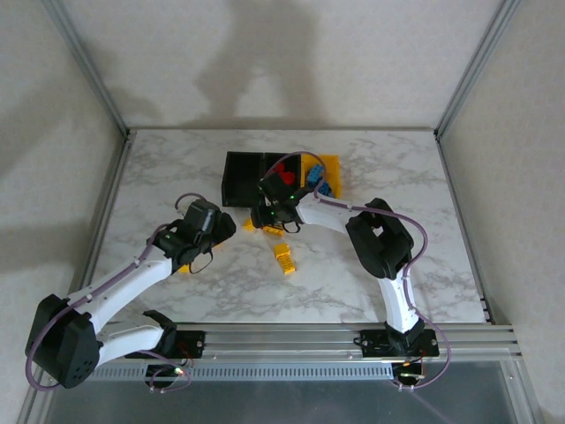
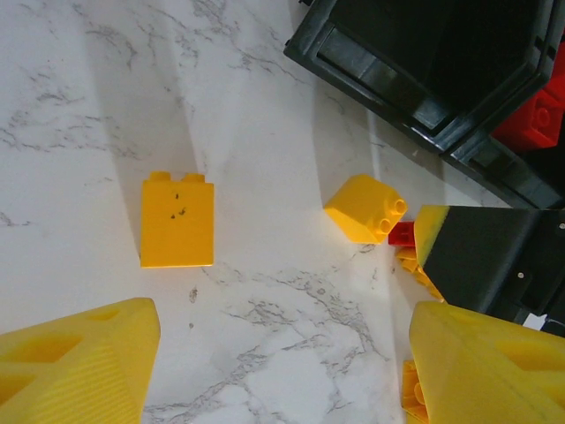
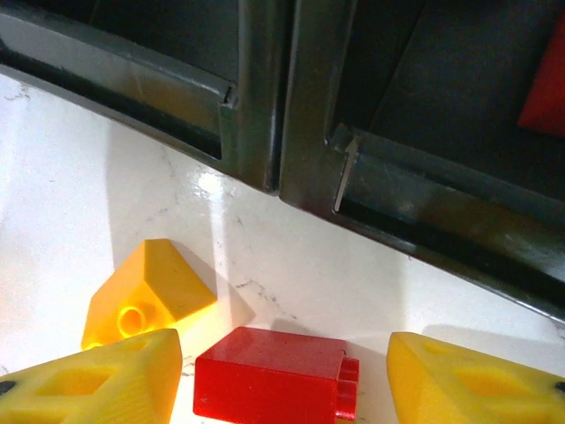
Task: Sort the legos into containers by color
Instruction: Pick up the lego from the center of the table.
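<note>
Noted just in front of bins: red brick straddled by spread right gripper, not yet pinched, presumably lined up for pickup. Found also: left gripper, spread and empty, over yellow bricks near bins.

top view overhead, far; wrist views close, downward, sharing black bins.

A red brick is seen lying on its side between the fingers of the right claw, a slight gap left at each. A tilted yellow brick lies just outside one finger. Two joined black bins stand just ahead. A flat yellow block is seen ahead of the left claw
</note>
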Action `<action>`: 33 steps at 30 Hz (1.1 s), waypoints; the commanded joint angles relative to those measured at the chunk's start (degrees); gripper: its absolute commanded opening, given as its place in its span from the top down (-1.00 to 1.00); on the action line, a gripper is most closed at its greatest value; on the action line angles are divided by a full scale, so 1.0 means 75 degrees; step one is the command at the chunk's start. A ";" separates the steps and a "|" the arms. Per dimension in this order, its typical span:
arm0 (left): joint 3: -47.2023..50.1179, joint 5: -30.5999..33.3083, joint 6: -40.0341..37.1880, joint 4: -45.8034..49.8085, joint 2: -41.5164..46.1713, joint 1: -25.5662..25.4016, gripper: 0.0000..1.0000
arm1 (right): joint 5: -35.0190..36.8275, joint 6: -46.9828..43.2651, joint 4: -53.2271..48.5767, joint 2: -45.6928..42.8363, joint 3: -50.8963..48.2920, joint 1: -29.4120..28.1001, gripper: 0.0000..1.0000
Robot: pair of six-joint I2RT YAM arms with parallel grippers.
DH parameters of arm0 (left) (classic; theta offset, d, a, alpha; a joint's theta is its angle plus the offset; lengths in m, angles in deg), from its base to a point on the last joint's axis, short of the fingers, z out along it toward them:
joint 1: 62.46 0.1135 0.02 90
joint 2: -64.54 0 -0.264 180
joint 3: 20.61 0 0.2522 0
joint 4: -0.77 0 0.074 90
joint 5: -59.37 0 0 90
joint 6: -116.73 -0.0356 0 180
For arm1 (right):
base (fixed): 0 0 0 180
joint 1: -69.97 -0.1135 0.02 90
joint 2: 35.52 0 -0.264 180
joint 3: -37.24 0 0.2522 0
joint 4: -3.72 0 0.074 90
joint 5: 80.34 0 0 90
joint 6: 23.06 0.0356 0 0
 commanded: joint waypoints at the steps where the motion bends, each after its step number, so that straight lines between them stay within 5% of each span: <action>1: 0.0099 -0.0080 0.0059 0.0018 0.0073 0.0093 -0.49 | 0.0056 -0.0015 -0.0008 0.0114 -0.0131 -0.0069 -0.23; 13: 0.0123 -0.0062 0.0047 0.0011 0.0085 0.0105 -0.50 | 0.0068 -0.0073 -0.0174 0.0359 0.0217 -0.0060 0.08; 33: 0.0099 -0.0103 0.0144 -0.0031 0.0050 0.0093 -0.49 | 0.0980 -0.0097 -0.0660 -0.0292 0.1342 0.0781 0.08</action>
